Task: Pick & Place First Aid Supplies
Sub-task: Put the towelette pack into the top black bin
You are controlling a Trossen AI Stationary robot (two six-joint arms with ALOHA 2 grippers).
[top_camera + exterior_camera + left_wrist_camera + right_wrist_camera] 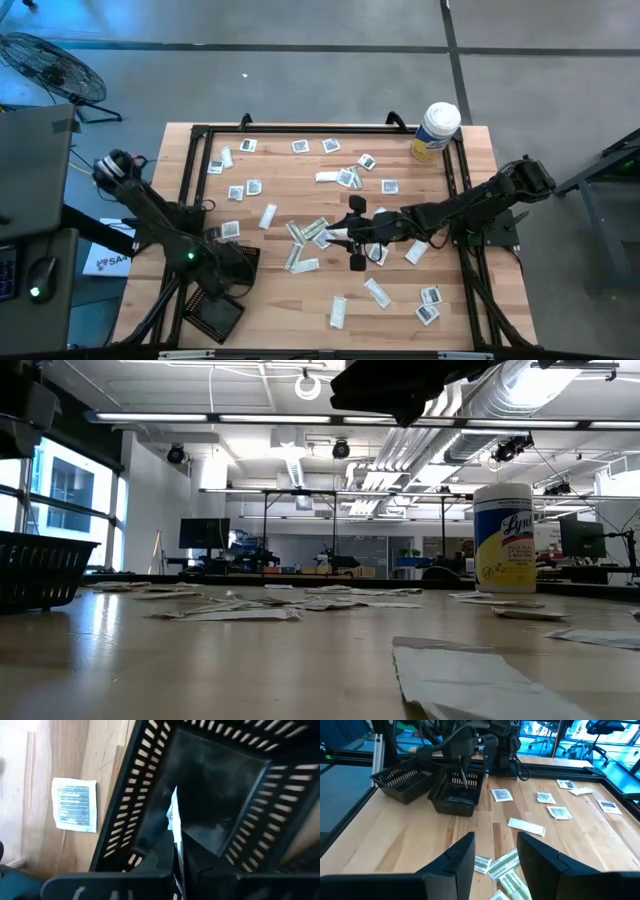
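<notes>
On the wooden table (300, 300), two black trays (455, 795); left hand (176, 870) pinches one white strip wrapper (173, 817), right hand (495, 857) gapes.

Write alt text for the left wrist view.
The left gripper, shut on a thin white packet, holds it edge-on over the inside of a black mesh tray. Beside the tray, a square white pad with printed lines lies flat on the wooden table.
</notes>
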